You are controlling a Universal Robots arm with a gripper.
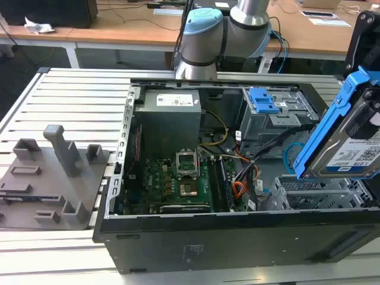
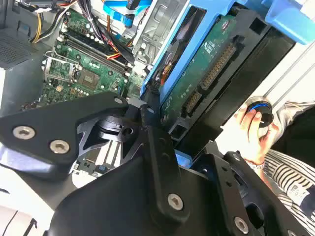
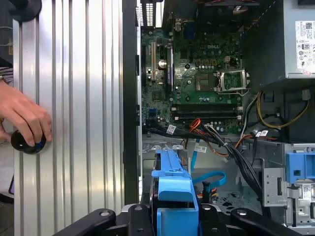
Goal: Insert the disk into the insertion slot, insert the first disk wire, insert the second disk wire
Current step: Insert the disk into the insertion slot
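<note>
Black end effector (image 3: 174, 212) linkages clamped the disk (image 1: 355, 145) by its blue frame, tilted above the insertion slot (image 1: 314, 191) inside the open computer case (image 1: 237, 243), cables (image 3: 236, 152) crowding alongside. Beyond, a hand (image 3: 23, 118) gripped a knob (image 3: 28, 143) at the ribbed surface (image 3: 74, 98) edge.

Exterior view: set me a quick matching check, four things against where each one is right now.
1 disk
2 insertion slot
3 motherboard
4 grey fixture plate

A outside the case, at the exterior view's left
B tilted, raised over the case
C flat on the case floor
D low in the case, under the disk

Pairs: 1-B, 2-D, 3-C, 4-A
</note>
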